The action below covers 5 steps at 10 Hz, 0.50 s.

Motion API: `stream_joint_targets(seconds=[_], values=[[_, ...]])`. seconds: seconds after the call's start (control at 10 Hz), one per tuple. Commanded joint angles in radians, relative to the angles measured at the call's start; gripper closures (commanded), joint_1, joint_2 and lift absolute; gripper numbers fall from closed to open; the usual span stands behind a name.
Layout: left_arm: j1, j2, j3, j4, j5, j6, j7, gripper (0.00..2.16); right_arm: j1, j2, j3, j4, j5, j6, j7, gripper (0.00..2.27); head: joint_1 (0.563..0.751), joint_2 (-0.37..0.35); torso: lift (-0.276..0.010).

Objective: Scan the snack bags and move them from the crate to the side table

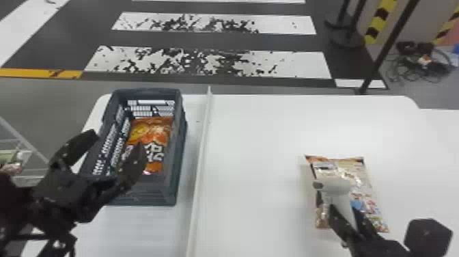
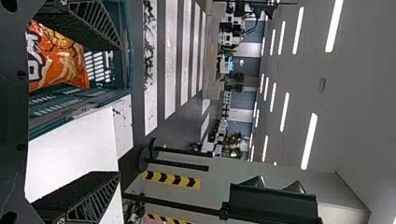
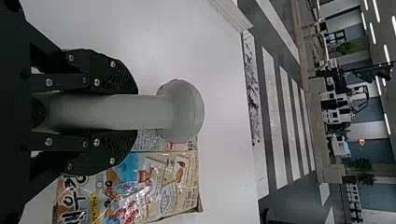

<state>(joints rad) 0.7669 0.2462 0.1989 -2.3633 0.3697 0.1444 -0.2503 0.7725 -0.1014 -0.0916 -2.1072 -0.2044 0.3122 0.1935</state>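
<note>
The orange snack bag [image 1: 153, 135] lies in the crate [image 1: 181, 143], its long side running away from the robot. The left gripper [image 1: 115, 143] is much nearer to it than the right one. From the left fingers, the bag is lower down and a bit ahead. Those fingers are wide apart with nothing between them, up over the near part of the crate. They point forward, so to get the bag they will likely need to tip down and go in lined up with it.

The right gripper [image 1: 343, 210] is clamped on the handle of the gray scanner [image 1: 334, 186], with the round head up. It is over another snack bag [image 1: 370, 201], flat on the counter [image 1: 259, 143] past the white divider [image 1: 201, 147].
</note>
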Motion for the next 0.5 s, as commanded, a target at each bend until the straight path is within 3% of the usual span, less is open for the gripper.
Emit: stream_joint_targets(seconds=[0.0,0.4], values=[[-0.001,-0.001,-0.003,-0.002,0.0,-0.004,-0.001,0.04,0.001,-0.003,-0.004,0.007,-0.009,0.0,0.001,2.24,0.695,0.019,-0.087],[0.003,-0.004,-0.006,-0.001,-0.002,-0.004,-0.003,0.04,0.008,-0.011,-0.014,-0.005,-0.035,-0.003,0.007,2.24,0.695,0.007,-0.087]])
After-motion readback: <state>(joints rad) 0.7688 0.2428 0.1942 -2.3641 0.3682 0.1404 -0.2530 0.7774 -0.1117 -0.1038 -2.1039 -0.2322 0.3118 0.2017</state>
